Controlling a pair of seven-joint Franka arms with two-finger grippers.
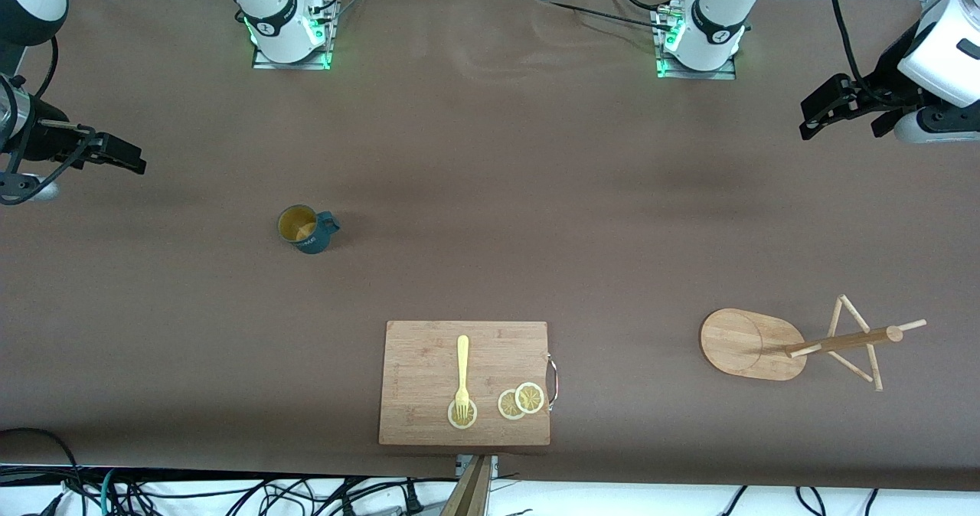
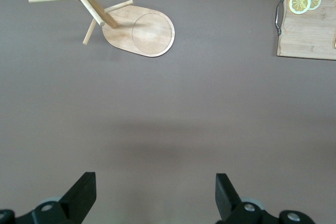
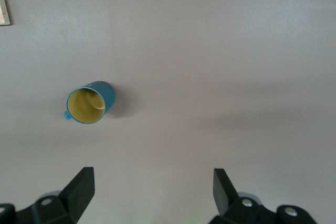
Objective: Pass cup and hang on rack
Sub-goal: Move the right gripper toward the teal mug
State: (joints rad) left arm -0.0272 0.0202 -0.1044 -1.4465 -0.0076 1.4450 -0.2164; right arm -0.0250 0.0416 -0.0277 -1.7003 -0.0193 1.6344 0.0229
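**Two grippers up, both empty**

Both spread wide, clamped on nothing: left gripper high over the left arm's end of the table, right gripper over the right arm's end. Cup upright on the cloth toward the right arm's end, untouched. Rack toward the left arm's end, seemingly upright, pegs bare. Cutting board at the near edge with fork and lemon slices.
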